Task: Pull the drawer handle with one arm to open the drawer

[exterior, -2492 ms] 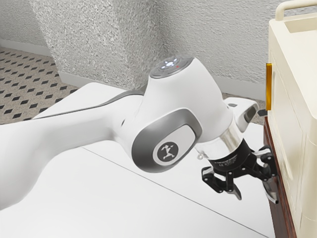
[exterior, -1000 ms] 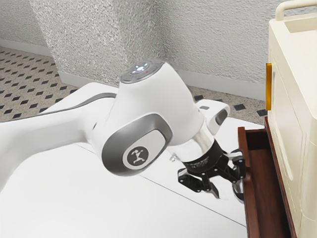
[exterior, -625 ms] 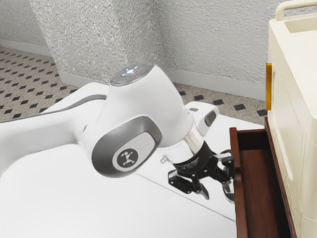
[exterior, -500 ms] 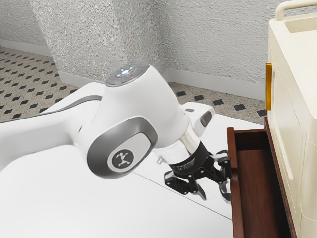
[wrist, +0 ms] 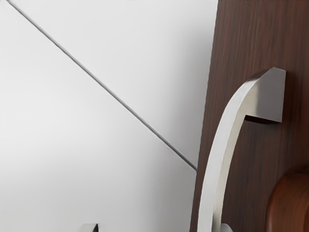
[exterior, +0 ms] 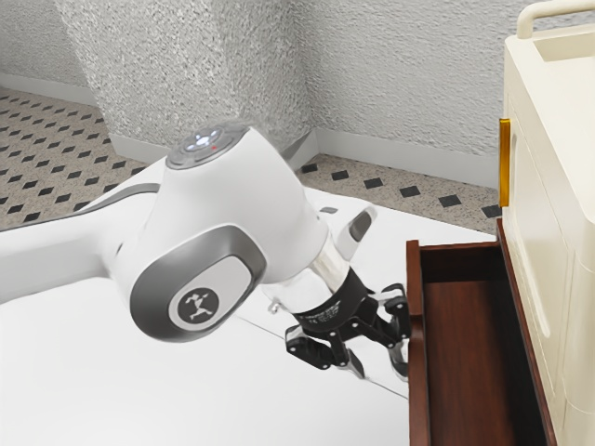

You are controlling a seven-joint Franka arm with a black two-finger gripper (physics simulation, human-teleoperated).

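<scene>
1. Drawer [exterior: 469, 344] stands pulled out from the cream cabinet [exterior: 548, 204], toward the exterior view's left. The gripper [exterior: 381, 373] is at its front, with the jaws spread and pinching nothing; so I judge that it pulls by hooking, not by squeezing. The drawer's near end is cut off, and how much travel remains I cannot tell.

2. Metal handle [wrist: 219, 140], in the wrist view, bows out from the drawer front [wrist: 251, 38]. One fingertip [wrist: 226, 228] sits between them, probably for drawing the handle outward; the other fingertip [wrist: 88, 227] is well apart. The handle's nearer part is cut off, so the contact is hard to judge. One rounded brown part [wrist: 292, 208] I cannot identify.
</scene>
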